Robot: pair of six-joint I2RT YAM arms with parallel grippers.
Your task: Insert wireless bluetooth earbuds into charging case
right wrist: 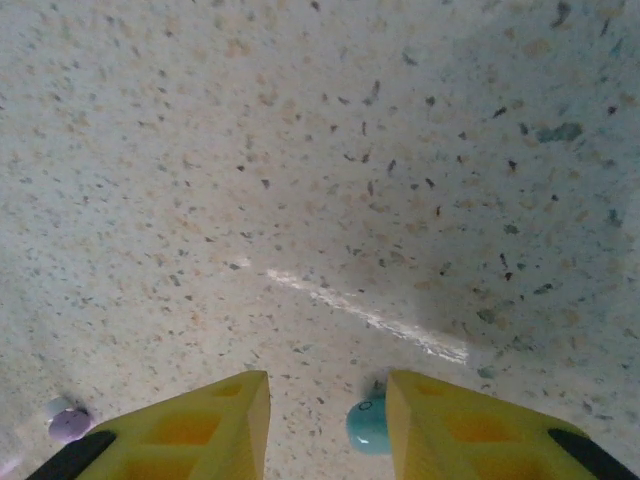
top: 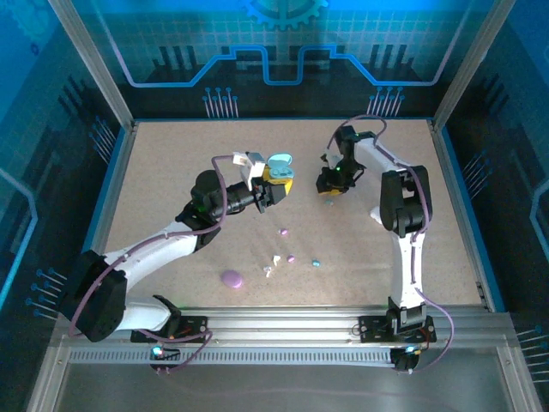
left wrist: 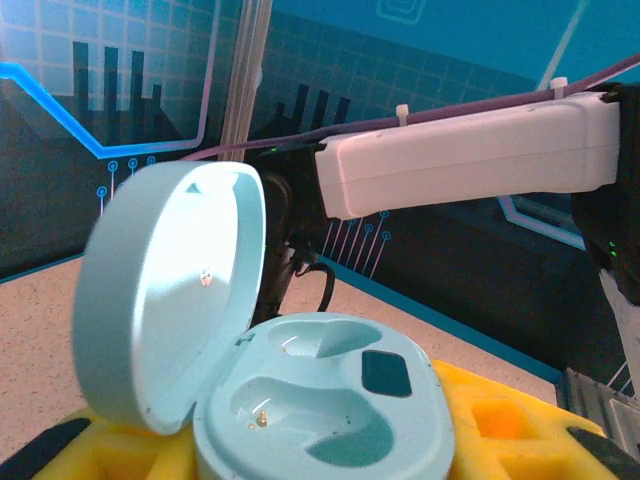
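Note:
My left gripper (top: pixel 271 185) (left wrist: pixel 300 450) is shut on a light blue charging case (top: pixel 279 165) (left wrist: pixel 320 405), held above the table between yellow fingers (left wrist: pixel 510 425). Its lid (left wrist: pixel 170 290) stands open and both wells are empty. My right gripper (top: pixel 330 184) (right wrist: pixel 328 425) points down at the table, jaws open. A light blue earbud (right wrist: pixel 367 425) lies on the table between its fingers, against the right finger (right wrist: pixel 480 430) and apart from the left one. More earbuds lie mid-table: pink ones (top: pixel 283 231) (top: pixel 291 257), a blue one (top: pixel 316 263) and white ones (top: pixel 276 258).
A closed purple case (top: pixel 232 278) lies near the front of the table. A pink earbud (right wrist: pixel 68 420) sits left of my right gripper's left finger. The right arm's white link (left wrist: pixel 470 160) is well to the right of the held case. Blue walls ring the table.

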